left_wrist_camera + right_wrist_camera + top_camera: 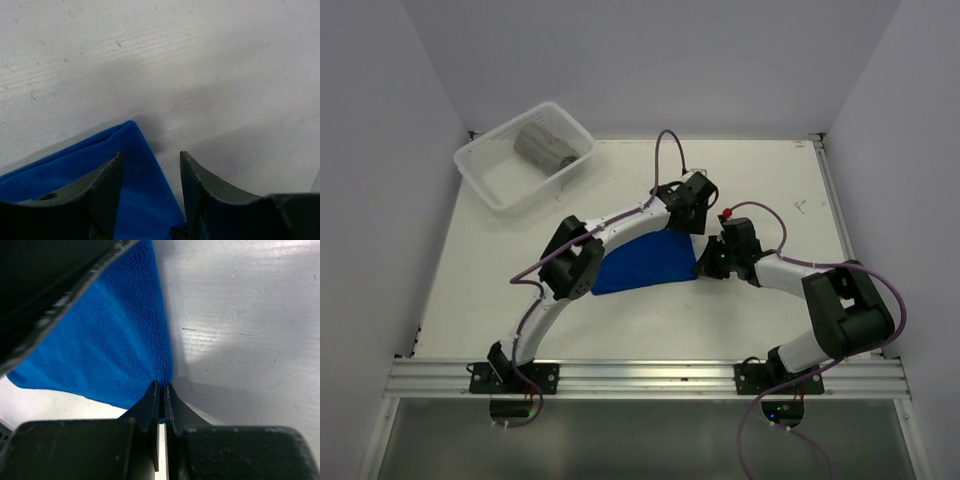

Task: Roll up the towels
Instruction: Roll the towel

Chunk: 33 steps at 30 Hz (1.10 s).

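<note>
Cloth of bright royal colour, the blue towel [645, 262] is lying flat on the white table [780, 200], spreading out as a wedge that is widening toward its right-hand edge. In the top view the left arm is arching across the towel's far edge and hiding part of it.

The left gripper [697, 212] is hovering at the towel's far right corner. Its wrist view is showing the jaws standing apart. One finger [105, 182] is sitting over the blue cloth and the other finger [197, 182] is sitting over bare table just beside the towel's edge. The corner is lying in the gap between them, and nothing is being squeezed.

The right gripper [706, 262] is pressing in at the towel's near right corner. Its wrist view is showing the jaws sitting tight together with a sliver of blue between them, so this gripper is pinching the towel's edge right at that corner. The rest of the cloth is fanning away from the fingertips, smooth and unrolled.

The grey towel [542, 145] is resting as a stubby roll inside the translucent white basket [480, 175]. Basket and roll are sitting well apart from the blue towel, beyond its far left side, with the basket hanging partly over the table's corner.
</note>
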{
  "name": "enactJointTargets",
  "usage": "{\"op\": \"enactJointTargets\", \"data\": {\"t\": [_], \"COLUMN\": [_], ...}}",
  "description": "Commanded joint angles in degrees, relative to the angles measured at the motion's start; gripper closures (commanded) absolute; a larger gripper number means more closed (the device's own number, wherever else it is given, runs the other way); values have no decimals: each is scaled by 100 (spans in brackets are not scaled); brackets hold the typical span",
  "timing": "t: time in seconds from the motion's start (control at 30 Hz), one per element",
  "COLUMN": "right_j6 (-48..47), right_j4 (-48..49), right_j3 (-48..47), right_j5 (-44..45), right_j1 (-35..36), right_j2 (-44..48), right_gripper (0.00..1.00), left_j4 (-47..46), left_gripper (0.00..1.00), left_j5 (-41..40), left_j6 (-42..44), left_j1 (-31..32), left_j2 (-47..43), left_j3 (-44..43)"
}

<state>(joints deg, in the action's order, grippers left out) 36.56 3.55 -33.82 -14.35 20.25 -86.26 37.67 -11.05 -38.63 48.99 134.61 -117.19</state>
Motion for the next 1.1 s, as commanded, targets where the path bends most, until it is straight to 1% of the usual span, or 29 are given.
{"op": "enactJointTargets", "data": {"t": [0.0,0.23,0.33,0.43,0.6,0.83,0.87,0.93,0.97,1.07], "right_j6": [27,71,80,132,238,308,317,291,265,54], "right_j4": [14,137,155,225,391,594,594,594,568,305], "right_j3": [113,218,253,280,376,535,543,552,526,421], "right_j5": [371,319,310,292,275,275,266,275,275,502], "right_j1": [-3,5,5,5,5,40,49,67,84,215], "right_j2": [-119,-128,-111,-75,-31,-5,12,74,91,276], "right_gripper": [100,100,100,100,100,100,100,100,100,100], "left_j4": [241,56,153,363,925,1330,1331,1296,1269,1173], "left_gripper": [48,50,50,50,51,56,60,63,68,73], "left_j5": [-222,-161,-310,-538,-1197,-1435,-1392,-1312,-1216,-1032], "left_j6": [-153,-136,-83,-65,-39,-197,-215,-276,-294,-355], "left_j1": [-21,-13,40,84,225,304,304,313,321,330], "left_j2": [153,312,417,514,733,918,953,988,1015,1032], "left_j3": [-261,-252,-349,-463,-832,-938,-920,-937,-938,-973]}}
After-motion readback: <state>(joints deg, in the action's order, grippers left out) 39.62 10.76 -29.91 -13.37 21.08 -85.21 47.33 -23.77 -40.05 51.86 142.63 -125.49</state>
